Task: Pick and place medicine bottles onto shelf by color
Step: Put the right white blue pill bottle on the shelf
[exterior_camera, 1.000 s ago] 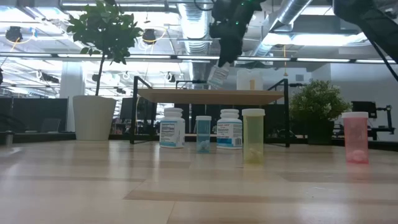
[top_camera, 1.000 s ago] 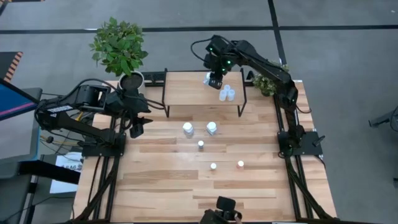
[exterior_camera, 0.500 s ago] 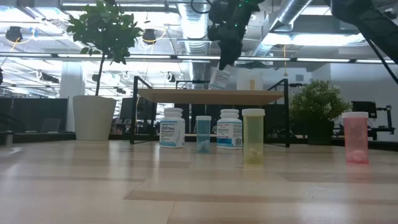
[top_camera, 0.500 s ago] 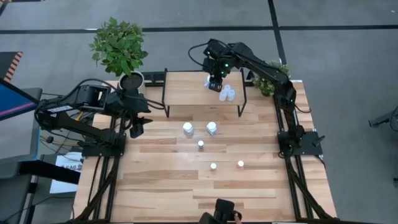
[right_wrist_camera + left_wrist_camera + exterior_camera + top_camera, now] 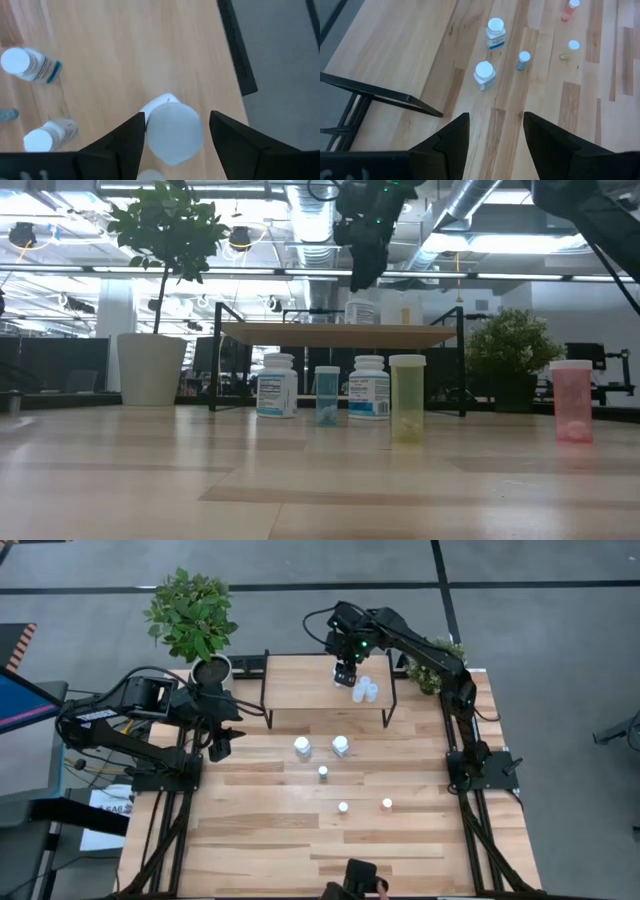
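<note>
- Right pincer (image 5: 345, 670) hovers above the shelf (image 5: 300, 690), fingers spread around a white-capped medicine bottle (image 5: 172, 131) standing on the board.
- Left pincer (image 5: 219, 748) waits open at the table's (image 5: 260, 830) left edge.

left gripper (image 5: 494, 131) jaws apart | table (image 5: 400, 55): two white bottles (image 5: 484, 75), three small

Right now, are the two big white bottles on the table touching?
Apart. High view shows bare wood between the left white bottle and the right white bottle.
</note>
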{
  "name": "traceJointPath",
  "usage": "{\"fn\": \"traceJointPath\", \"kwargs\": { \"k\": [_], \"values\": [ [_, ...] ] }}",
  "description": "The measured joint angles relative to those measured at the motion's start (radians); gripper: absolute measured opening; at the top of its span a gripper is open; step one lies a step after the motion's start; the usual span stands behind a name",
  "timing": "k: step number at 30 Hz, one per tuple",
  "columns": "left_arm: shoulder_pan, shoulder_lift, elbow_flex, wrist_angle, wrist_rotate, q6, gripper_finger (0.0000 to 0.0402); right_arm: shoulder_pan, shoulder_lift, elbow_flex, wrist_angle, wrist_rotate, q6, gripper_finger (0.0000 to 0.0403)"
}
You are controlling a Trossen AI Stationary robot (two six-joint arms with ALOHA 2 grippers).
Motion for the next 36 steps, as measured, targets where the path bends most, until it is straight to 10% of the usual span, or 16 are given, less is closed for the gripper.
{"fn": "traceJointPath", "kwargs": {
  "k": [25, 36],
  "values": [
    [0.0, 0.0, 0.0, -0.001, 0.0, -0.004, 0.0174, 0.255, -0.315, -0.002, -0.254, -0.082, 0.412, 0.0244],
    [-0.001, 0.0, 0.0, -0.003, 0.005, 0.002, 0.0174, 0.456, -0.628, -0.556, -0.122, 0.023, 0.606, 0.0244]
  ]
}}
